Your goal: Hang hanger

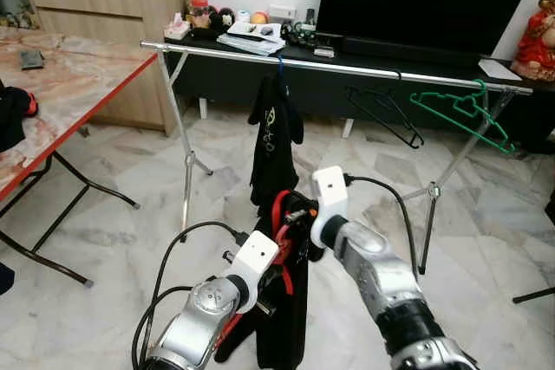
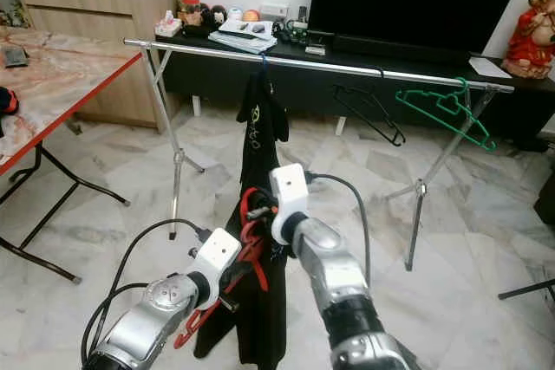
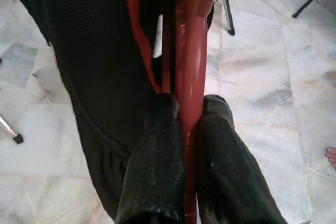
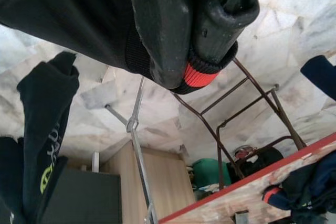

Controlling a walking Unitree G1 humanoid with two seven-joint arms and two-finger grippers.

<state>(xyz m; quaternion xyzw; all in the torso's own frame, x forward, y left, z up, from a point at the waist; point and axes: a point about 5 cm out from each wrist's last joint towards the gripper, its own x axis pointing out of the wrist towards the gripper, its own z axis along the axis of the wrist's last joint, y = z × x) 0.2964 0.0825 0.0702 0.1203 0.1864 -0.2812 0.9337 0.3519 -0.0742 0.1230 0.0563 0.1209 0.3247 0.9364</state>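
Risk sits mostly in the lift that remains; the red hanger (image 1: 279,214) with its black garment (image 2: 260,318) is held low between the two arms, well below and short of the clothes rail (image 1: 347,67); the left gripper (image 3: 189,114) has its two fingers (image 3: 157,150) pinched narrow on the hanger's red bar, the dark cloth hanging just beside them on one side; the right gripper (image 4: 202,64) is clamped around a ribbed, red-banded edge of the black garment, so its hold is on cloth; as I judge it, a smooth plastic bar in so thin a pinch could twist or slide as the arms rise, tipping the hook away from the rail; the garment could slip off a tilted shoulder onto the marble floor (image 1: 130,214); ahead of the grippers a black shirt (image 1: 276,140) already hangs on the rail, with a black hanger (image 1: 386,114) and a green hanger (image 1: 468,114) further toward the right gripper's side; a hook brought up blind might snag that shirt or knock a neighbour off.
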